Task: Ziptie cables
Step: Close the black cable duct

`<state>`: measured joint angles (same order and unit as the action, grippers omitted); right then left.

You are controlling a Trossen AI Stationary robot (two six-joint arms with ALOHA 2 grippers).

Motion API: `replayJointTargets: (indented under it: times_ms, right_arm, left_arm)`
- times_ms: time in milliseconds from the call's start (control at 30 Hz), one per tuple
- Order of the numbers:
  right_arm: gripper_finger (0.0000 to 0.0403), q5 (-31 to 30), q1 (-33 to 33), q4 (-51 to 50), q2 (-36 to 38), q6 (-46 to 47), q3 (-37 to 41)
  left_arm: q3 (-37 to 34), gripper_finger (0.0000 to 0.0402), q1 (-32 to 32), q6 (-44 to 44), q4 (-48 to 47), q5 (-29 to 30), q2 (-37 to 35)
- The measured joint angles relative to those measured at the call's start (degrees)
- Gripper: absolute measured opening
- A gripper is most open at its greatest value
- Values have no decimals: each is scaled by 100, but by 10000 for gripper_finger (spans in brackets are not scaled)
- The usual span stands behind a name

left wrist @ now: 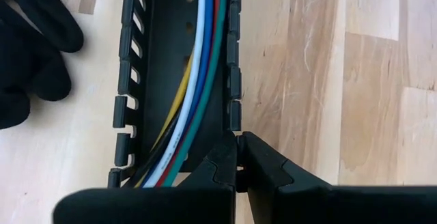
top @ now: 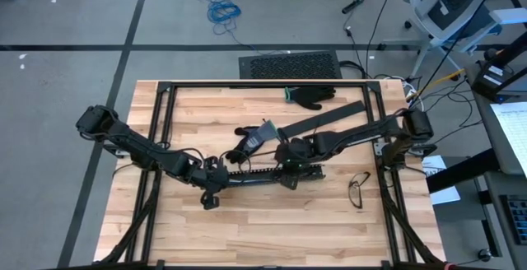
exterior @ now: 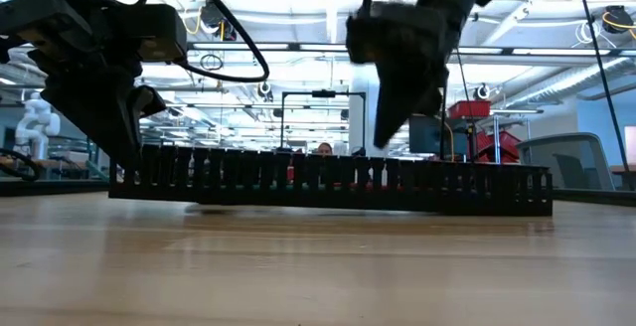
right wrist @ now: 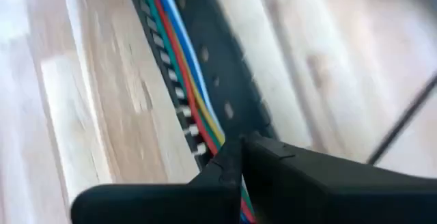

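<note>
Both arms are at the long black slotted channel [top: 259,176] in the middle of the high view, a little below centre. The cables [left wrist: 194,80] lie inside it, a flat run of white, blue, red, green and yellow strands packed side by side. The left gripper [left wrist: 237,162] sits at the channel's left end with its fingers pressed together on the slotted wall, pinching plastic rather than wire as far as I can judge. The right gripper [right wrist: 240,157] is squeezed shut near the channel's right-hand part, in the air above the strands; it catches no wire.

To do this step well, I would keep the channel pinned flat and steady at both ends, so the strands stay bunched and do not spring out of the slots before a tie goes round them.

The bundle's long axis follows the channel: nearly left to right across the high view, with its right end tipped slightly toward the top.

A black glove [top: 313,96] lies in the upper middle, a pair of glasses [top: 359,189] at the lower right.
</note>
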<state>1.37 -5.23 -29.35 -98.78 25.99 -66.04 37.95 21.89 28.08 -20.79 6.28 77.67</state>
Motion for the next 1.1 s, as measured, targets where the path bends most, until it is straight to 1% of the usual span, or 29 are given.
replayJointTargets:
  times_ms: [67,167,267,333,467,600,700,800,900,967,1033,1100]
  right_arm:
    - [7,-140,3,-9,146,45,-28]
    - [26,-151,4,141,365,42,-63]
    - [62,-144,4,181,472,-1,-68]
    - [92,-138,1,168,508,-12,-66]
    - [157,-140,1,199,578,59,-66]
    - [215,-149,-9,297,570,30,-66]
    - [248,-151,15,525,570,-81,-64]
    - [269,-236,123,1034,570,-319,-64]
    - [280,-539,351,1549,570,-661,-69]
    - [283,-785,576,1484,568,-924,-239]
    - [282,-945,845,1042,568,-1315,-550]
    - [280,-1027,1112,182,573,-1832,-969]
  left_arm:
    - [0,18,0,8,9,-39,0]
    - [0,18,0,148,26,-167,0]
    - [0,22,-16,282,27,-231,0]
    - [0,35,-36,293,24,-293,0]
    - [2,81,-55,316,30,-519,0]
    - [2,139,-55,310,45,-605,0]
    - [57,179,-55,305,7,-607,0]
    - [223,210,-55,273,-40,-609,0]
    - [583,230,-55,236,-593,-627,0]
    - [858,238,-55,1,-1132,-623,-5]
    - [1169,243,-60,-323,-1781,-501,-42]
    - [1562,244,-124,-649,-2559,-150,-86]
